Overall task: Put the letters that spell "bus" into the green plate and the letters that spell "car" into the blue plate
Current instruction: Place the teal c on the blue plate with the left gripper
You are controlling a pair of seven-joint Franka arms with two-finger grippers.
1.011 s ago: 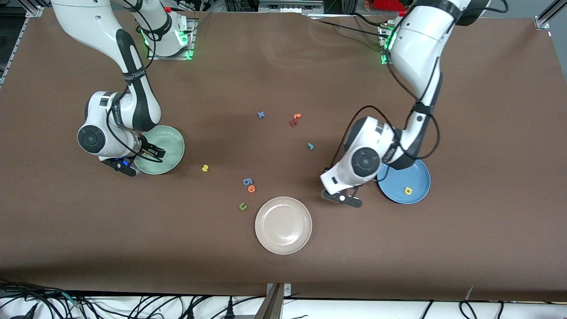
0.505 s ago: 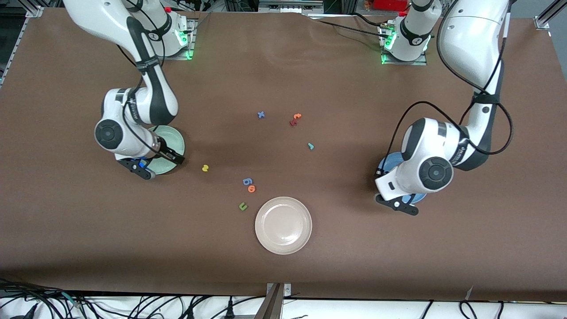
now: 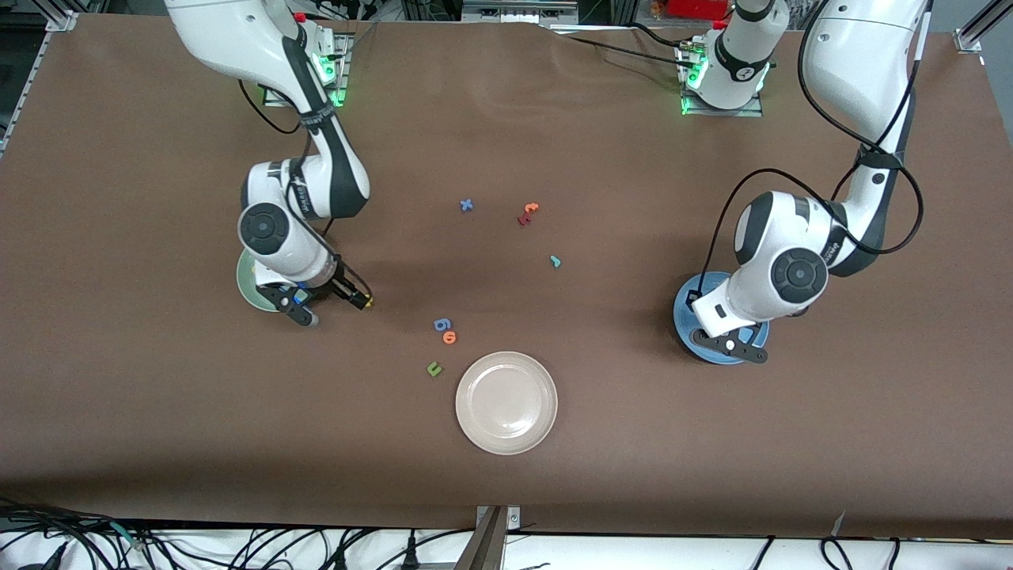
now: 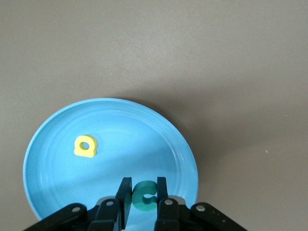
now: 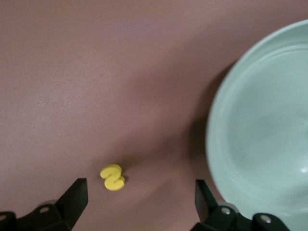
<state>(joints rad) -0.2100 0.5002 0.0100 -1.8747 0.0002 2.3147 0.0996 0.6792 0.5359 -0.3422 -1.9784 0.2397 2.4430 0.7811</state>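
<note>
The fingers [image 4: 126, 199] of the left gripper [image 4: 143, 202] are closed narrowly on the teal "c" [image 4: 144, 196], which is held between them just above the blue plate [image 4: 57, 192]; the yellow "a" [image 4: 85, 146] already lies in that plate, apart from the fingers. For this step to go well, the "c" is best lowered toward the plate's middle rather than its rim, and released only when close to the surface, so that the light foam is not bounced out.

The fingers [image 5: 73, 197] of the right gripper [image 5: 139, 202] are spread wide, with the yellow "s" [image 5: 112, 177] on the table between them, nearer one finger. The green plate [image 5: 260, 139] lies just beside the other finger. The gripper is best centred over the "s" before it is brought down.

In the front view the teal "r" [image 3: 555, 260] is seen alone on the table. The "u" can be made out, but the "b" cannot; most of the green plate is cut off or covered by the right arm.
</note>
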